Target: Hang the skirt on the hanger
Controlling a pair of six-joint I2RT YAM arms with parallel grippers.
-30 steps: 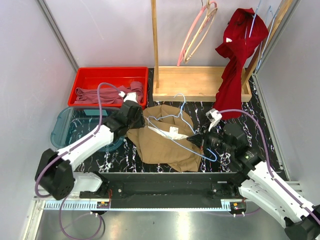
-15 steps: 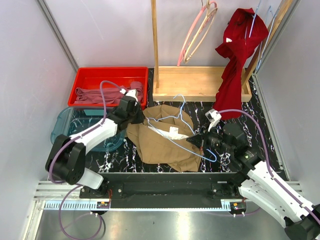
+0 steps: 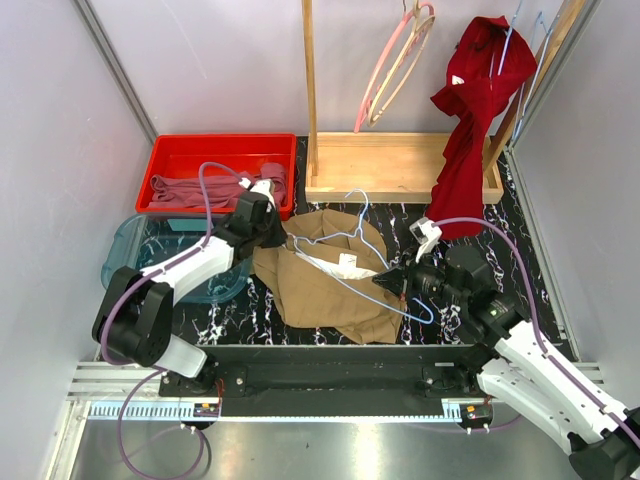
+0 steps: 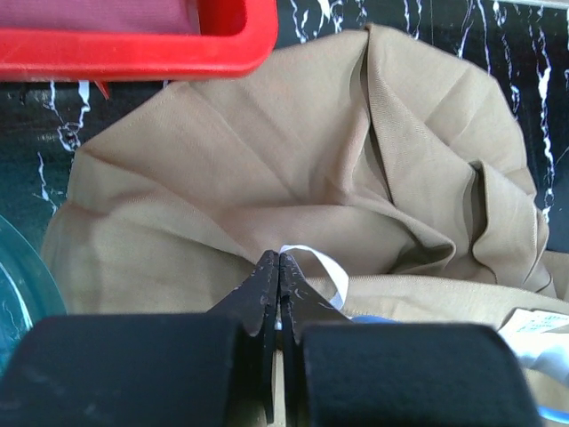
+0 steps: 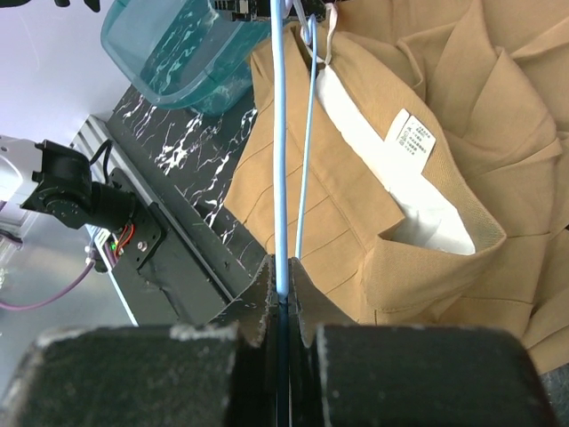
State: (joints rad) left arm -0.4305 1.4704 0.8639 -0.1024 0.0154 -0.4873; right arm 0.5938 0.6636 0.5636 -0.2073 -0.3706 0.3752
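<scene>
Left jaws pinch skirt (image 4: 267,178) (white loop (image 4: 333,276)) | right jaws clamp hanger (image 5: 281,133) | only right unmoved

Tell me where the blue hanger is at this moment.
In the top view, the hanger is held above the skirt near the table's middle, slightly right; the right gripper is shut on its wire.
</scene>
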